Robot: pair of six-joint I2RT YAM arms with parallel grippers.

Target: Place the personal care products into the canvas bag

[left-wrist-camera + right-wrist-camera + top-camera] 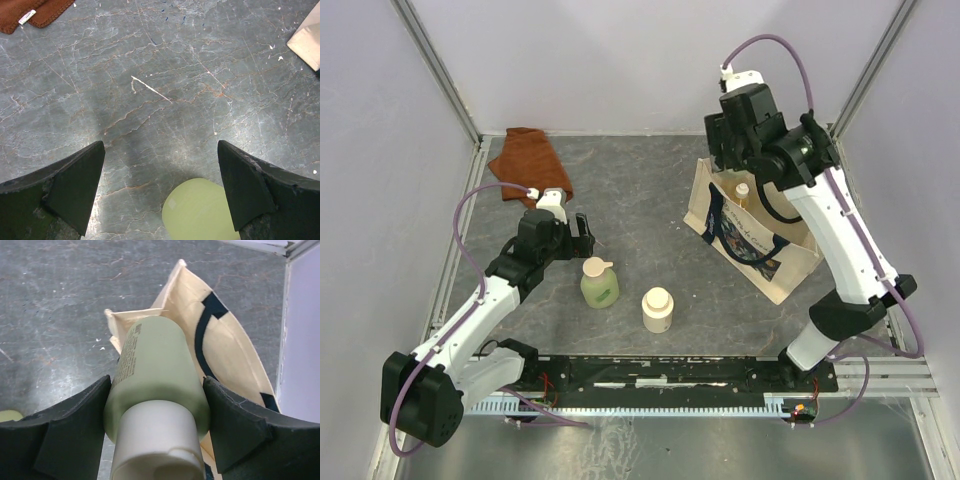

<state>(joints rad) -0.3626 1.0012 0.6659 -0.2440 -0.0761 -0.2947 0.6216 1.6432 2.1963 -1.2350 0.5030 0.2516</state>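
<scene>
We log the right hand [157, 385] clamped on a pale green bottle [160, 355] over the bag [232, 355], upper right of the top view. Centre-left, the left hand [161, 150] gapes (nothing held) over the desk [150, 75], with the spout bottle [197, 212] beneath.

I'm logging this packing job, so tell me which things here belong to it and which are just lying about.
Part of the job:
- bag
- green bottle, held in the right tool over the bag
- spout-cap bottle, on the table
- white bottle, on the table

Just lying about:
- brown cloth, at the far left
</scene>
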